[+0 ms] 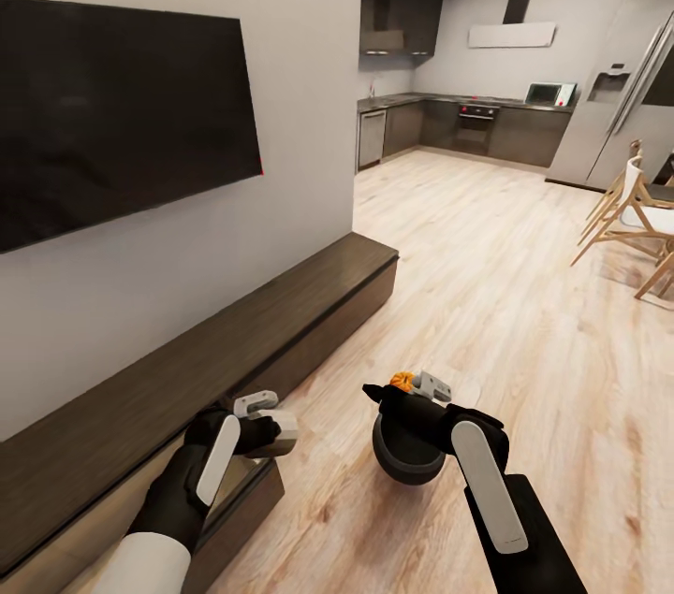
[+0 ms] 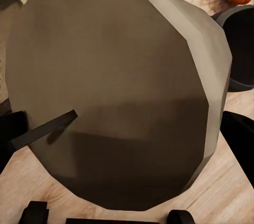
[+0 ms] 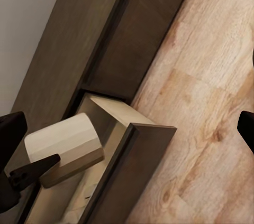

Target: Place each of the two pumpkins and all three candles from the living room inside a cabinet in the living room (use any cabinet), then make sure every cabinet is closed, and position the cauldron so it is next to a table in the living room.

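**A candle is held over the open cabinet drawer while a pumpkin waits on the floor.**

In the lower left of the head view, the left tool [image 1: 265,418] is closed on a pale, blocky candle [image 1: 278,433], held just above the pulled-out drawer [image 1: 245,493] of the long dark cabinet [image 1: 309,295]; the right wrist view shows the same candle [image 3: 63,147] over the drawer's pale interior. At lower centre, the right tool [image 1: 418,385] is open and empty, and a small orange pumpkin [image 1: 402,380] lies just beyond the black cauldron [image 1: 407,460] standing on the wood floor beside the cabinet. By this evidence the task is judged to be in its early-to-middle part: the held candle is not yet stowed, the drawer is still to be closed, and the cauldron is not yet set next to a table. The drawer's contents are largely hidden, so what is already inside cannot be told; the right tool's fingers are mostly covered by the arm.
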Controlling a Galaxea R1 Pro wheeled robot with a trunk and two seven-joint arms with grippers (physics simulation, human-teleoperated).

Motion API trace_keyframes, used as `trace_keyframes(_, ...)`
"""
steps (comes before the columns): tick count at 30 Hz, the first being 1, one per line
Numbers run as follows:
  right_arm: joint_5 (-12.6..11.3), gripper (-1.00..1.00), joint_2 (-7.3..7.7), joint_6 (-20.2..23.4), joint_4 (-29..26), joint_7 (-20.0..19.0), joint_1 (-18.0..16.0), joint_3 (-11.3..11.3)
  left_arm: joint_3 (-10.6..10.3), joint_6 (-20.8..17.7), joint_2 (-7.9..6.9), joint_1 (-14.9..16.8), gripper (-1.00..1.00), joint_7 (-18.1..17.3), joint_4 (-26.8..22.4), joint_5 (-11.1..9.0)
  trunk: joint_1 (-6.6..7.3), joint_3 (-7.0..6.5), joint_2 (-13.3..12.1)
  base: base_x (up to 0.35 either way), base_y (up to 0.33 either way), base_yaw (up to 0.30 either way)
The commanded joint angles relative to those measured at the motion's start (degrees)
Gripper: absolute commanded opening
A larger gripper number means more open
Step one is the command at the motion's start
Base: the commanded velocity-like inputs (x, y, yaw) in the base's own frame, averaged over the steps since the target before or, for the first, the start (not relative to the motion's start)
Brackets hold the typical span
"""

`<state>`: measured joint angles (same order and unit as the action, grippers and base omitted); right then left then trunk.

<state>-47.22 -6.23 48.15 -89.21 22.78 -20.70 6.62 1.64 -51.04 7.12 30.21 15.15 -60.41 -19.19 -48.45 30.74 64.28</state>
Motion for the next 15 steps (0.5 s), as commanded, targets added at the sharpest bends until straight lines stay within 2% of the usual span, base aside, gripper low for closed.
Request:
trace_keyframes(1, -0.58, 1.0, -0.01, 0.1, -0.04, 0.6, -0.04, 0.01, 0.19, -0.2, 0.03, 0.03, -1.0, 0.32, -0.04, -0.62, 0.22, -0.13, -0.38, 0.0, 0.0, 0.0)
trace_keyframes(9, -0.59, 1.0, -0.01, 0.1, -0.03, 0.6, -0.04, 0.06, 0.29, -0.11, 0.01, 0.03, -1.0, 0.8, 0.03, -0.51, 1.98, -1.56, -3.59, 0.0, 0.0, 0.0)
trace_keyframes(15, -0.58, 1.0, -0.01, 0.1, -0.02, 0.6, -0.04, 0.06, 0.29, 0.12, 0.07, 0.03, -1.0, 5.54, 0.09, -0.57, 3.3, -2.64, -5.99, 0.0, 0.0, 0.0)
